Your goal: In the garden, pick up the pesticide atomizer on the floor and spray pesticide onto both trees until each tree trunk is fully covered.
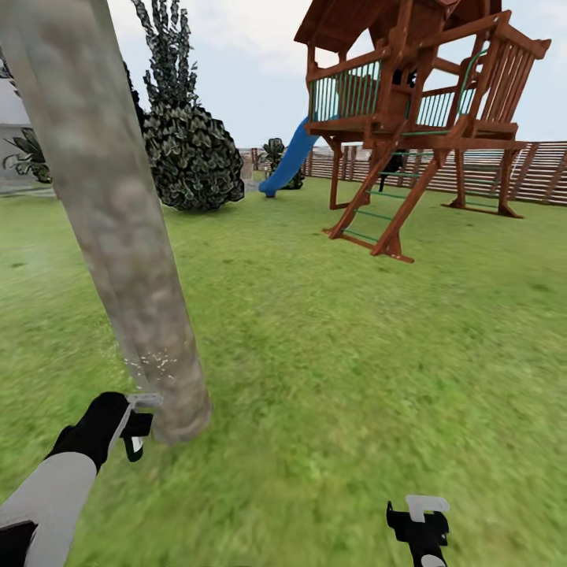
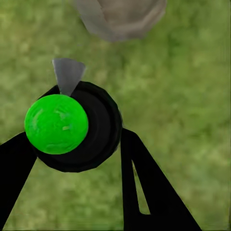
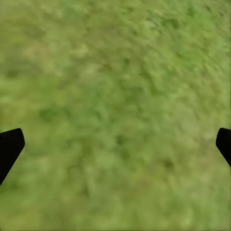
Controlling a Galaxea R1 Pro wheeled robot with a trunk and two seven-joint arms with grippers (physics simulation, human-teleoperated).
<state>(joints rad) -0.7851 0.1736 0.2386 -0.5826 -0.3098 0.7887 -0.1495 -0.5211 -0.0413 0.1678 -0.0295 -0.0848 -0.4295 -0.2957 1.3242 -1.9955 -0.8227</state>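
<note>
A thick mottled tan-grey tree trunk (image 1: 118, 236) leans up from the lawn at the left, with its base (image 2: 120, 17) just ahead of the left hand. White pesticide specks (image 1: 153, 362) dot the bark low down. My left gripper (image 1: 132, 435) (image 2: 77, 139) is shut on the pesticide atomizer (image 1: 142, 421). In the left wrist view the atomizer (image 2: 79, 127) is a black round body with a bright green cap, and its grey nozzle (image 2: 67, 74) points at the trunk. My right gripper (image 1: 417, 516) (image 3: 115, 144) hangs open over bare grass, low at the right.
A brown wooden play tower (image 1: 417, 102) with a ladder and a blue slide (image 1: 287, 161) stands at the back right. A dark bush (image 1: 193, 157) sits behind the trunk. A slatted fence (image 1: 535, 169) closes the lawn, and open grass (image 1: 331, 354) lies between.
</note>
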